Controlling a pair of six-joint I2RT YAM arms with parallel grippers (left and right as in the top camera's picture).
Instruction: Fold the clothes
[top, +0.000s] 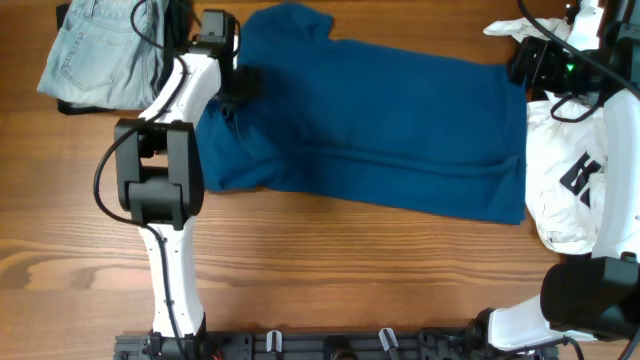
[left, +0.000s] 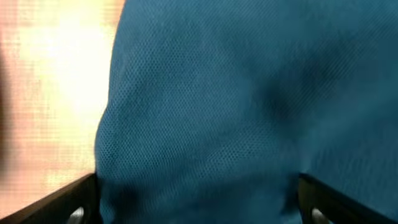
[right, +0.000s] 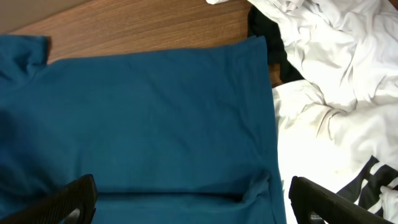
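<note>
The dark-blue shirt (top: 370, 120) lies spread across the middle of the table, with a crease running along its length. My left gripper (top: 238, 85) hangs low over the shirt's left end. Its jaws are open, and blue fabric (left: 236, 106) fills the span between the fingertips (left: 71, 205). My right gripper (top: 525, 65) hovers open above the shirt's far right corner. In the right wrist view, the shirt's hem and a fold line (right: 174, 194) lie under the right gripper (right: 193, 205). Neither gripper holds anything.
Light-blue jeans (top: 95, 55) lie folded at the back left, with a dark edge under them. A crumpled white top with black print (top: 565, 180) sits right of the shirt. A black garment (right: 273, 43) peeks out beside the white top. The bare wood tabletop (top: 350, 270) runs along the front.
</note>
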